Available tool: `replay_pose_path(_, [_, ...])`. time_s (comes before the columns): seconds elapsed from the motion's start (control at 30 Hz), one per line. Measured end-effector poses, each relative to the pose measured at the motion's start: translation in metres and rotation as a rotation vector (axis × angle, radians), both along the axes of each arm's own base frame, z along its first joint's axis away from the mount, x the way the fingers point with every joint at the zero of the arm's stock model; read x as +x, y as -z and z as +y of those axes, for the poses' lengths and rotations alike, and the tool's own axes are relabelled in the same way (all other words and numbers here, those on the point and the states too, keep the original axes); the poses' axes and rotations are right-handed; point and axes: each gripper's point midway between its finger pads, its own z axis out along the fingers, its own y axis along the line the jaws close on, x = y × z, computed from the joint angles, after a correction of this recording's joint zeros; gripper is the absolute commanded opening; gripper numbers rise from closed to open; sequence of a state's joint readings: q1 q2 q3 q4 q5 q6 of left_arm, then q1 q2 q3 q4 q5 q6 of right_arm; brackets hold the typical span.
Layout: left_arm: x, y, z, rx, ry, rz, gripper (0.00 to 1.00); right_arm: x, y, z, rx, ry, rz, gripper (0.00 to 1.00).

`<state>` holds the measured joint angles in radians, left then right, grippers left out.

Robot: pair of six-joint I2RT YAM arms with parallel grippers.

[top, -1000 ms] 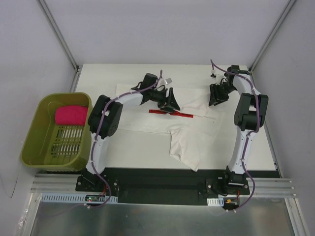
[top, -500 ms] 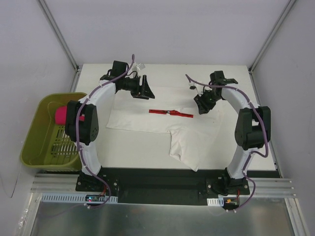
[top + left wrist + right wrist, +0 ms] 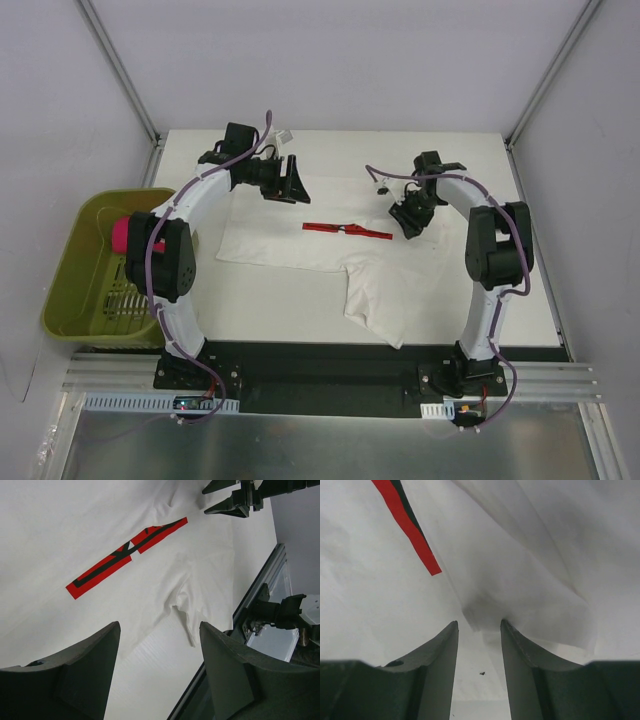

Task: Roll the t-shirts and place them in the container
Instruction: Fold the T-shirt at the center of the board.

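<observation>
A white t-shirt point(image 3: 290, 245) lies spread on the table, with a narrow red print point(image 3: 347, 230) at its middle and one part folded toward the front point(image 3: 385, 295). My left gripper point(image 3: 290, 180) is open and empty, above the shirt's far left edge; its wrist view point(image 3: 160, 626) looks across the shirt point(image 3: 200, 575) and the red print point(image 3: 127, 555). My right gripper point(image 3: 408, 215) is open and low over the shirt's right part. In the right wrist view point(image 3: 479, 623) a raised fold of white cloth point(image 3: 520, 580) lies just beyond the fingertips, with the red print's end point(image 3: 410, 530) to the left.
A green basket point(image 3: 70, 290) holding a pink item point(image 3: 120, 235) stands off the table's left edge. Metal frame posts rise at the back corners. The black base rail point(image 3: 330, 360) runs along the near edge.
My left gripper has swung from the shirt's middle to its far left edge, baring the red print. My right gripper has moved left and down onto the shirt's right part.
</observation>
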<state>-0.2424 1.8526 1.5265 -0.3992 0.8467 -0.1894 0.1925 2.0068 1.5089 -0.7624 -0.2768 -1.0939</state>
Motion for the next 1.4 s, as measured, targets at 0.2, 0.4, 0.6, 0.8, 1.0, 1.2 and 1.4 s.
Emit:
replay_pose_path(0.2, [0.001, 0.004, 0.002, 0.02, -0.007, -0.001, 0.65, 0.0, 0.012, 0.001, -0.041, -0.047, 0.0, 0.35])
replay_pose_path(0.4, [0.002, 0.005, 0.004, 0.029, -0.01, -0.009, 0.65, 0.007, 0.014, -0.003, -0.082, -0.059, -0.042, 0.22])
replay_pose_path(0.6, [0.008, 0.007, 0.003, 0.037, -0.016, -0.011, 0.65, 0.005, 0.002, 0.0, -0.1, -0.073, -0.082, 0.06])
replay_pose_path(0.8, [0.018, 0.015, 0.001, 0.039, -0.026, 0.013, 0.66, -0.01, -0.037, 0.022, -0.084, -0.107, -0.13, 0.06])
replay_pose_path(1.0, [0.026, 0.035, -0.001, 0.04, -0.049, 0.081, 0.66, -0.047, -0.05, 0.058, -0.069, -0.127, -0.044, 0.07])
replay_pose_path(1.2, [0.029, 0.044, 0.0, 0.031, -0.07, 0.127, 0.66, -0.073, -0.048, 0.071, -0.082, -0.125, 0.036, 0.19])
replay_pose_path(1.4, [0.031, 0.043, -0.005, -0.023, -0.096, 0.182, 0.66, -0.084, -0.041, 0.072, -0.066, -0.072, 0.131, 0.31])
